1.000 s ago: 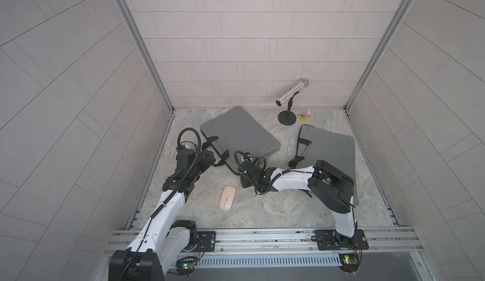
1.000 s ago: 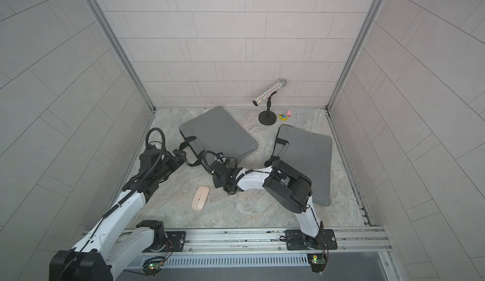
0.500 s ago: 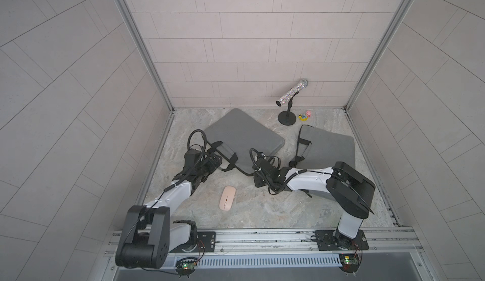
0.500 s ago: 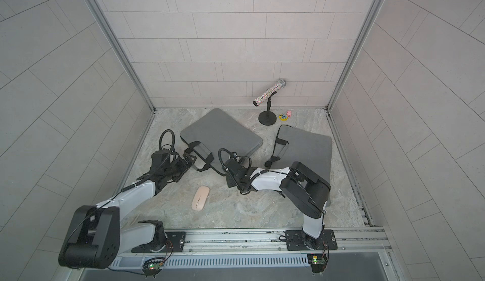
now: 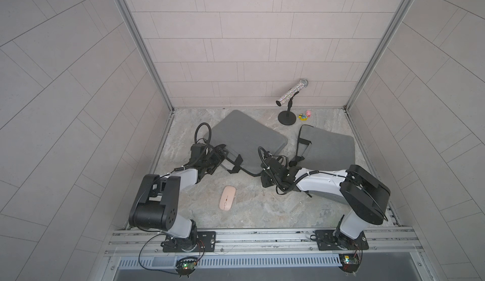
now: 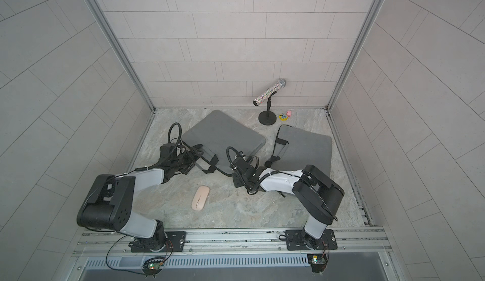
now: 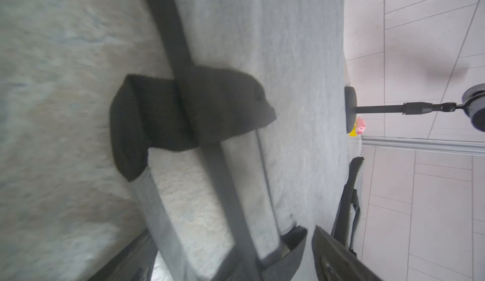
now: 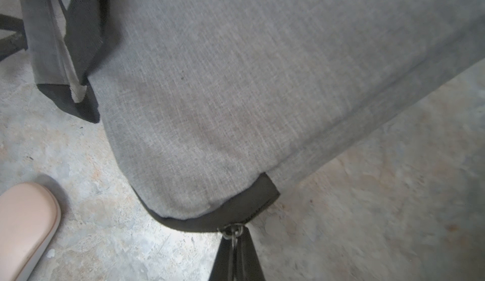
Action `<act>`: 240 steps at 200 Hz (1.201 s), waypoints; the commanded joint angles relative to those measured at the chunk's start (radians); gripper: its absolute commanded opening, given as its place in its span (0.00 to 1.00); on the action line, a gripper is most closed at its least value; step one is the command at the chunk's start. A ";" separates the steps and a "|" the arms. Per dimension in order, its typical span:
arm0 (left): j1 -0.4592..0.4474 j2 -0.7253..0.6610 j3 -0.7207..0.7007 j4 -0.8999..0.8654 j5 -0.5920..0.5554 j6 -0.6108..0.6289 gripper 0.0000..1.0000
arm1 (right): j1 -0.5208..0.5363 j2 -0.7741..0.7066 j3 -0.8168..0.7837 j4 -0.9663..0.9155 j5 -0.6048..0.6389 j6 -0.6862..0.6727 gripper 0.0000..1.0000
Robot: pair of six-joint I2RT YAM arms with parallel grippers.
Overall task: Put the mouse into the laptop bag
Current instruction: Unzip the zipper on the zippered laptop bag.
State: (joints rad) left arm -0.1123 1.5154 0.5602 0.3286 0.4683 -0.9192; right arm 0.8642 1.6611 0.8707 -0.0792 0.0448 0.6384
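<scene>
Right wrist view is showing right tool (image 8: 234, 244) clamping the laptop bag (image 8: 236, 82) zipper pull (image 8: 233, 233), left tool (image 5: 220, 157) standing apart; unzipping likely coming next.

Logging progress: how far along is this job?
Done: nothing visible. In hand: right gripper shut on the metal zip pull at a corner of the grey fabric laptop bag; left gripper open by its black strap. Left: pink oval mouse lies on the marbled table.

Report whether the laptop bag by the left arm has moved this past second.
Yes. In a top view the laptop bag has slid right: its corner sits closer to the unmoved second bag and microphone stand.
</scene>
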 commanded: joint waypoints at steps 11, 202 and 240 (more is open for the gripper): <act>-0.116 0.051 0.055 0.036 -0.081 -0.026 0.97 | 0.003 -0.058 -0.007 -0.046 -0.011 -0.029 0.00; -0.243 0.094 0.102 -0.052 -0.258 0.049 0.00 | 0.200 0.100 0.140 0.032 -0.130 0.125 0.00; -0.245 -0.124 -0.047 -0.059 -0.414 -0.002 0.00 | 0.104 0.149 0.135 0.017 -0.102 0.173 0.00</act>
State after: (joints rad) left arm -0.3504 1.5398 0.5896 0.2638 0.2005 -0.8864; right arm 1.0348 1.7954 1.0092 -0.0769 -0.0914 0.7681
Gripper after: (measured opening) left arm 0.128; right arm 0.049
